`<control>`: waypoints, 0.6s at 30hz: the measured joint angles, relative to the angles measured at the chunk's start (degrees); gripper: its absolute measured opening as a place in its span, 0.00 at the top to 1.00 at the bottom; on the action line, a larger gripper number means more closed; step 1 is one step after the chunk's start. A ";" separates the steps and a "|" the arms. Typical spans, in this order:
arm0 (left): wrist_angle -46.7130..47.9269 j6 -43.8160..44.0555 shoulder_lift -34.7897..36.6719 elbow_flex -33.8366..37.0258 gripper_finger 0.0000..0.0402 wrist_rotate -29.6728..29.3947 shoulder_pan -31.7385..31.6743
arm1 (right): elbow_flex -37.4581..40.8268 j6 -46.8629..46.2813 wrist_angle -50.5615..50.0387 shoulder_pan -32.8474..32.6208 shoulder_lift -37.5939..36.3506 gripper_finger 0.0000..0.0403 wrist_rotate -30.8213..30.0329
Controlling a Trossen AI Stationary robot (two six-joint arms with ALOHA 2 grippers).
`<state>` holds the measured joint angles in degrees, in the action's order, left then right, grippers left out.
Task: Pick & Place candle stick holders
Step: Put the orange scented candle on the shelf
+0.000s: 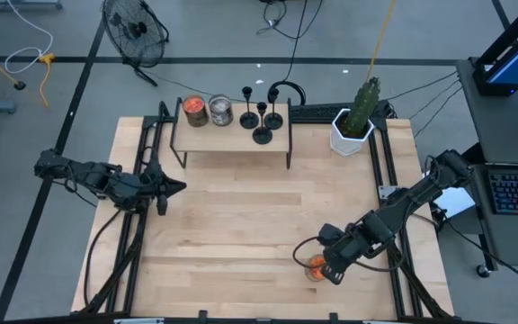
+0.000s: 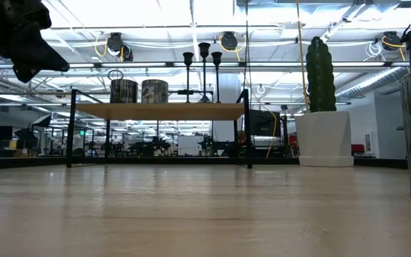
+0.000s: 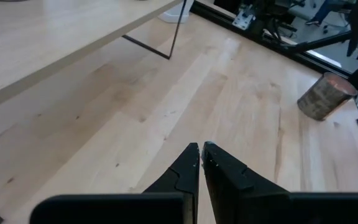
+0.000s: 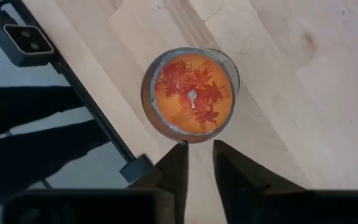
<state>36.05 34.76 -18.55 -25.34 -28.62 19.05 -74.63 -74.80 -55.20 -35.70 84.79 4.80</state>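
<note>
Three black candle stick holders (image 1: 261, 119) stand on their disc bases on the right half of a wooden shelf (image 1: 232, 135) at the table's far side; they also show in the low view (image 2: 204, 68). My left gripper (image 1: 176, 187) is shut and empty above the table's left part, and its closed fingertips show in the left wrist view (image 3: 201, 149). My right gripper (image 1: 329, 268) is near the table's front edge, pointing down. Its fingers (image 4: 197, 148) stand a narrow gap apart, just beside the rim of an orange-filled jar (image 4: 191, 93) that stands on the table. My right gripper's fingertips (image 4: 179, 149) show right at the jar's rim (image 4: 182, 138), seen from above. I cannot tell whether they touch it.
An orange-filled jar (image 1: 194, 110) and a silver can (image 1: 220, 112) stand on the shelf's left half. A cactus in a white pot (image 1: 356, 117) stands at the far right. The metal frame rail (image 4: 98, 118) runs close to the jar at the front edge. Bare wood lies in the table's middle.
</note>
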 joint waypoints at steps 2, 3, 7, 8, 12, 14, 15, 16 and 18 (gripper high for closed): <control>-0.11 0.00 0.00 0.00 0.94 0.06 0.00 | 0.00 -1.32 -0.04 0.00 0.00 0.77 -0.10; -0.18 0.00 0.00 0.00 0.94 0.06 0.00 | 0.00 -1.69 -0.20 0.02 0.00 0.74 -0.33; -0.27 0.00 -0.02 0.00 0.94 0.08 0.00 | 0.00 -2.56 -1.46 0.02 0.00 0.62 -1.84; -0.26 0.00 -0.02 0.00 0.94 0.08 0.00 | 0.00 -2.56 -1.43 0.00 0.00 0.59 -2.81; -0.26 0.11 -0.02 0.00 0.94 0.23 0.00 | 1.70 -4.05 -0.95 0.40 0.13 0.50 -4.52; -0.28 0.13 -0.02 0.00 0.94 0.82 0.00 | 3.16 -5.09 0.25 0.49 0.13 0.47 -4.52; -0.28 0.20 -0.02 0.00 0.94 1.37 0.00 | 3.88 -5.51 1.07 0.50 0.13 0.46 -4.52; -0.28 0.24 -0.03 0.00 0.94 1.74 0.00 | 4.59 -5.81 1.74 0.50 0.13 0.46 -4.46; -0.30 0.52 -0.09 0.00 0.94 2.13 0.00 | 6.06 -6.63 2.67 0.50 0.13 0.45 -3.15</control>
<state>35.75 35.28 -18.63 -25.34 -26.49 19.05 -68.57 -81.43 -52.53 -35.20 84.93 1.65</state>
